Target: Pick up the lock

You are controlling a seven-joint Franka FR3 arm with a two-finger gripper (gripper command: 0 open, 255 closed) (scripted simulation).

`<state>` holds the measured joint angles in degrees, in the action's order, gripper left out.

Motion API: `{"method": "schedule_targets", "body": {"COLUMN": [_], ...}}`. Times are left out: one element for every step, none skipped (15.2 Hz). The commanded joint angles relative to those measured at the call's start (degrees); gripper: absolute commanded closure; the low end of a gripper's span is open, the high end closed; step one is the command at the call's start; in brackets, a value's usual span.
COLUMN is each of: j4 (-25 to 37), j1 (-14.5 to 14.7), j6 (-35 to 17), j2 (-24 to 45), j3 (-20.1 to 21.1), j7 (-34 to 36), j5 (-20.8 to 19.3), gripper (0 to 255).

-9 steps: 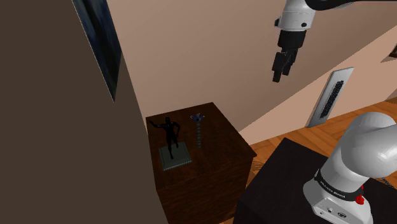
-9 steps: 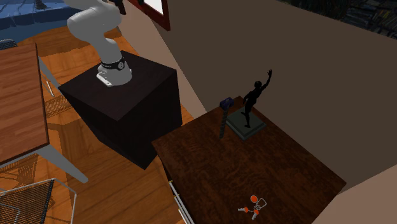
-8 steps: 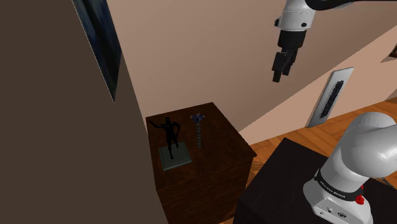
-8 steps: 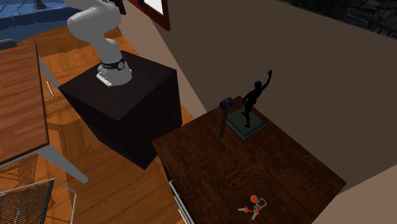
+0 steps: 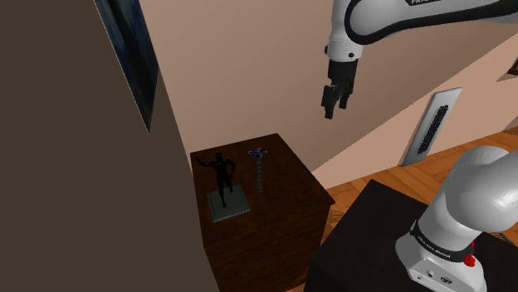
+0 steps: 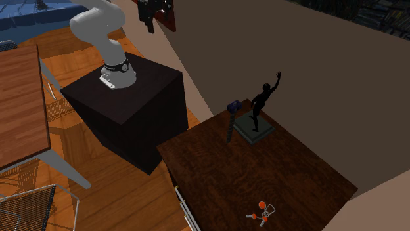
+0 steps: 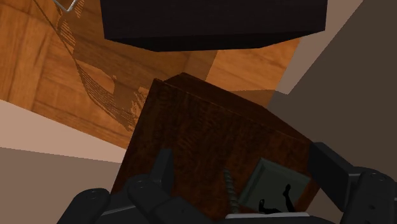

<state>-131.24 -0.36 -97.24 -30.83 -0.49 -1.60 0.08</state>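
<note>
While the gripper point(image 5: 331, 106) hangs high, far from the lock point(image 5: 260, 172), its 2 fingers point(image 7: 161, 170) stand apart. The lock stands near a black statue point(image 5: 221, 174), on the shoulder view's right.

The gripper point(image 5: 332, 108) hangs fingers down, high before a tan wall. Well below it stands a dark wooden cabinet point(image 5: 278, 203). On the cabinet's top the lock point(image 5: 260, 172), a coil with a blue head, stands upright. A black figurine point(image 5: 222, 174) on a grey base stands just beside the lock, on the side away from the gripper. The black stand point(image 5: 365, 232) sits lower, on the gripper's other side.
</note>
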Motion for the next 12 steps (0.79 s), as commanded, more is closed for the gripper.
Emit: {"method": "schedule_targets", "body": {"j4": [1.2,1.9,2.7,3.5,4.4,5.4,6.5,7.6,8.9,10.2,11.5,13.0], "j1": [0.1,0.2,0.2,0.3,0.4,0.4,0.5,0.6,0.7,0.7,0.8,0.9], "j6": [-2.4,-3.6,-4.8,-5.8,-6.9,-7.8,-8.7,-9.6,-10.3,-11.0,-11.7,-12.2], "j2": [4.1,6.2,8.3,10.5,12.6,14.8,17.1,19.3,21.5,23.8,26.0,28.3], "j3": [0.5,0.8,1.1,1.4,1.7,2.0,2.3,2.5,2.8,3.0,3.2,3.3], "j7": [0.6,1.0,1.5,1.9,2.3,2.8,3.2,3.7,4.2,4.6,5.1,5.6], "j5": [-0.3,-0.4,-0.5,-0.7,-0.9,-1.1,-1.3,-1.6,-1.9,-2.2,-2.6,-2.9], "gripper": [0,0,0,0,0,0,0,0,0,0,0,0]}}
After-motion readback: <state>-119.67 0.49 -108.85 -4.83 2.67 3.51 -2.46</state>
